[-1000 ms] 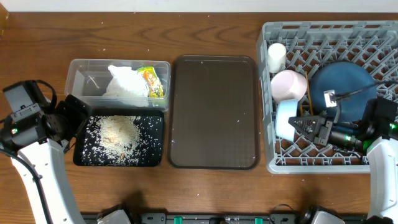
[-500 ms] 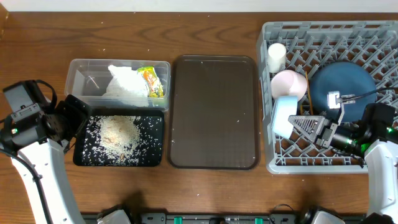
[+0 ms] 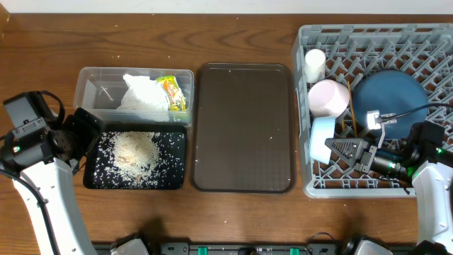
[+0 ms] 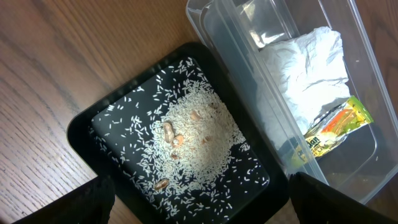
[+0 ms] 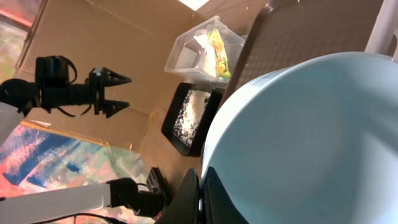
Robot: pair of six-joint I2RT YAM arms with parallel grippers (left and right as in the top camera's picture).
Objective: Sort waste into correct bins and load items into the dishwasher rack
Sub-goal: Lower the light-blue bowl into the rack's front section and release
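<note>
The blue bowl [image 3: 323, 137] lies tipped in the rack [image 3: 354, 190], at the right of the overhead frame. It is probably stiff, slick and breakable, so its thin rim is the likely hold. The right gripper [image 3: 331, 147] is clenched, its tip against the bowl; whether it pinches the rim cannot be told. The left gripper [image 3: 94, 132] gapes empty beside the rice tray [image 3: 180, 178]. Only the right wrist view shows the bowl's hollow; only the overhead view shows the pegs around it.

Soft, even light from above casts faint shadows on the wooden table [image 3: 42, 49], glints off the clear tub [image 4: 231, 42], and the close light-blue bowl [image 5: 311, 137] looks slightly blurred.
</note>
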